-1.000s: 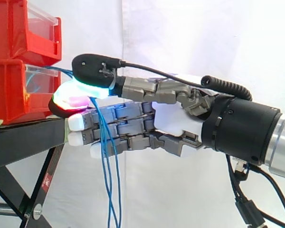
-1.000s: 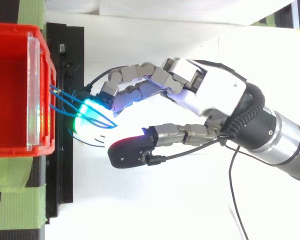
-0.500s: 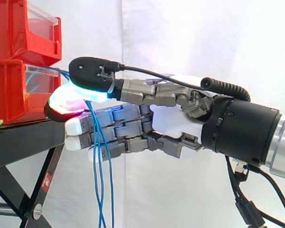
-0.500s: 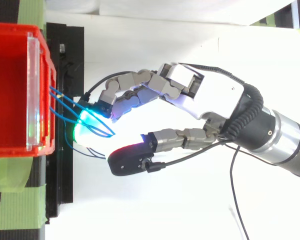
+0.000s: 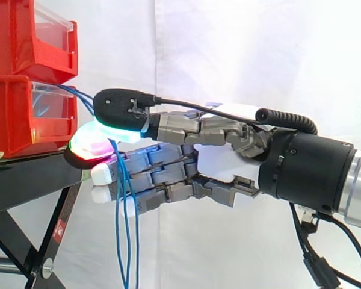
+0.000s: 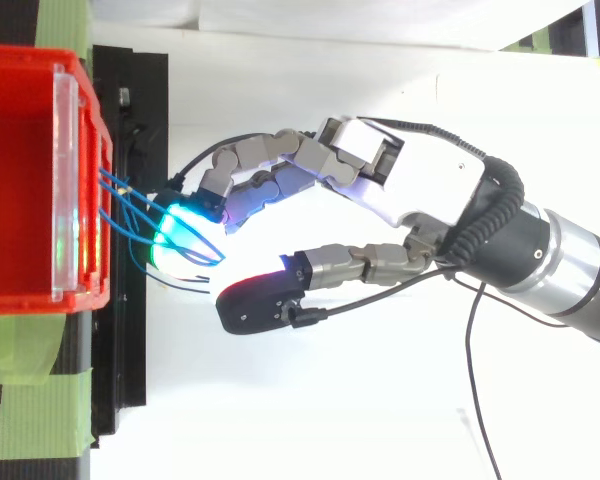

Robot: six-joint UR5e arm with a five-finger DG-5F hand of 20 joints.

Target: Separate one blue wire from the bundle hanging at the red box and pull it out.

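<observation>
I am looking at my robot hand (image 5: 216, 156) reaching in from the right toward a bundle of thin blue wires (image 5: 125, 241) that comes out of the lower red box (image 5: 12, 120) and hangs in loose strands past the edge of the black stand (image 5: 30, 174). In the top view the glowing fingertips (image 6: 185, 222) are pushed in among the wires just beside the box (image 6: 20, 180), and the thumb (image 6: 260, 302) stands apart from them. The strands loop through that gap, so the hand is spread, not clamped on anything. I judge the task to be at the separating step. The hand is in among the bundle, but no single wire is yet isolated or pinched, and every strand I can see runs back to the box. Picking one out, closing on it and pulling it free are all left to do. The wires are slim, smooth and springy-looking, holding soft curves. The box is glossy moulded plastic with a clear front panel (image 6: 68, 190). The hand has grey metal links, a white shell and thick rounded pads. The stand is matt black metal, with green tape (image 6: 40, 420) beside it.
</observation>
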